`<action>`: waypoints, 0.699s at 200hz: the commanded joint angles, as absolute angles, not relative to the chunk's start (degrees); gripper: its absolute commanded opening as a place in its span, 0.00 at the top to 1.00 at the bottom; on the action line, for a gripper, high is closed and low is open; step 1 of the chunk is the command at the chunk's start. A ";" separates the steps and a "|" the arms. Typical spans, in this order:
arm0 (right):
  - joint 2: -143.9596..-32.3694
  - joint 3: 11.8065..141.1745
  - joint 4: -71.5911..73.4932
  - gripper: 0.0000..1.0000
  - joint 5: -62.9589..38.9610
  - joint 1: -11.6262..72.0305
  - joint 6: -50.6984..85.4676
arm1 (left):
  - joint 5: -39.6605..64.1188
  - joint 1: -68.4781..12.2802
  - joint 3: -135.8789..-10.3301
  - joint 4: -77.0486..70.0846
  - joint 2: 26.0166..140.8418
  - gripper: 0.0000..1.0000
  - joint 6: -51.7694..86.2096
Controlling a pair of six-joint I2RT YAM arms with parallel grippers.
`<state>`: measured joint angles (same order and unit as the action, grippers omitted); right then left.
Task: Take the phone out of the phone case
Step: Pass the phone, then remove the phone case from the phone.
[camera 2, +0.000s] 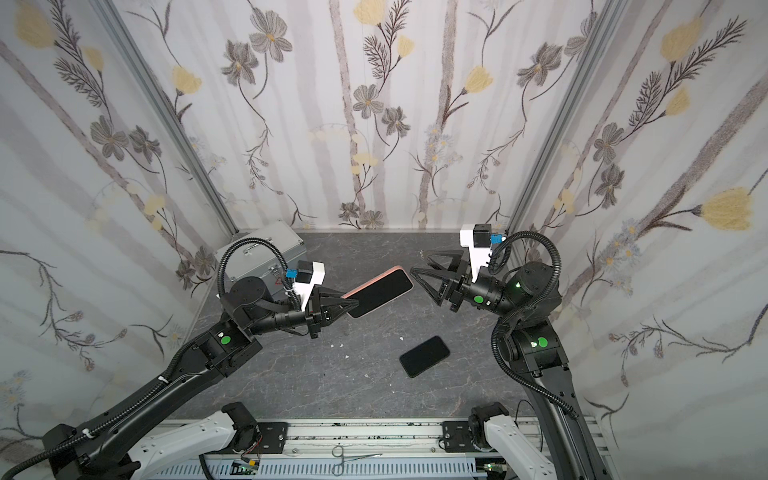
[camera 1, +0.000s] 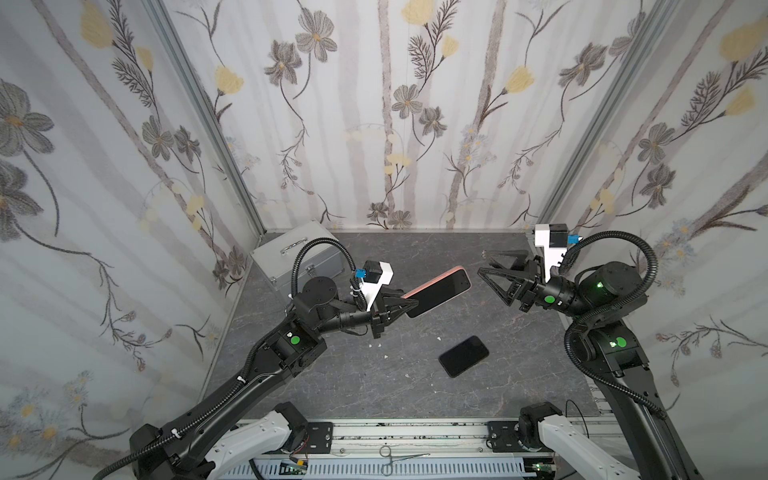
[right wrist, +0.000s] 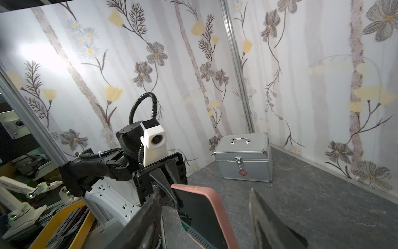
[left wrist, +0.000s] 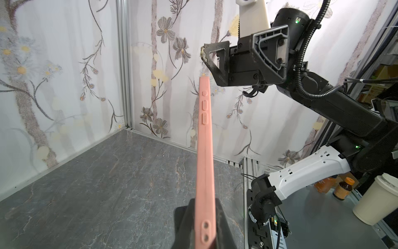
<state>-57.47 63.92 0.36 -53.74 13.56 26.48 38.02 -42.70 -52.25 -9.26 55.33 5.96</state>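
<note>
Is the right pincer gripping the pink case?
No: the right pincer stands open, short of the pink case, which only the left pincer clamps.

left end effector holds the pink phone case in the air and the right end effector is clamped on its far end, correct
Not quite. The right end effector is not clamped on it: both top views show its jaws open, apart from the pink phone case. The left end effector does hold it in the air.

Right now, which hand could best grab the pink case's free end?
The right hand, open and empty, faces that end of the pink case; the left hand is shut on the opposite end.
</note>
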 commanded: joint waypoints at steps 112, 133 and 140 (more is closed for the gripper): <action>-59.31 61.57 2.90 0.45 -61.61 16.47 32.82 | 44.04 -42.64 -51.26 -17.30 54.68 1.00 2.11; -59.90 61.40 3.77 0.48 -61.43 17.13 34.34 | 44.58 -42.63 -51.24 -17.65 54.76 1.00 2.11; -59.94 61.20 4.87 0.50 -61.27 17.29 35.39 | 44.65 -42.63 -51.11 -17.64 54.69 1.00 2.02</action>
